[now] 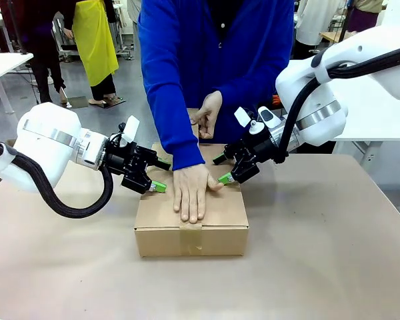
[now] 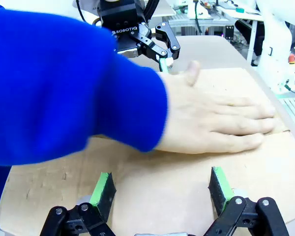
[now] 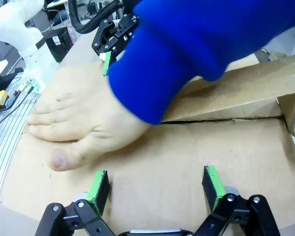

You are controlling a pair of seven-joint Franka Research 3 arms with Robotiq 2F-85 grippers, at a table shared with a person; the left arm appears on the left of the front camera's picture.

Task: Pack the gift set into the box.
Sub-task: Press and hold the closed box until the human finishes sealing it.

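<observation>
Where the front view takes in the whole closed cardboard box (image 1: 191,220) on the tan table (image 1: 320,267), with brown tape (image 1: 191,235) running down the middle of its near face, only its top shows in the two wrist views. Lies near the table's middle, long axis running front to back in the front view, broad flaps shut on top. Pressed flat on the lid by the person's hand (image 1: 191,190), fingers pointing toward the robot's side; blue sleeve (image 1: 170,87) reaching down from the far edge. Second hand (image 1: 207,113) held up behind the box, holding brown tape.

Left gripper (image 1: 157,175) at the box's left top edge, fingers spread wide apart, nothing between them; in the left wrist view green pads (image 2: 103,191) hover just over the cardboard, contact not clear. Right gripper (image 1: 223,169) at the right top edge beside the person's thumb, likewise spread and holding nothing; right wrist view shows its pads (image 3: 99,186) low over the lid, and a raised strip of brown tape with a dark seam beyond.
</observation>
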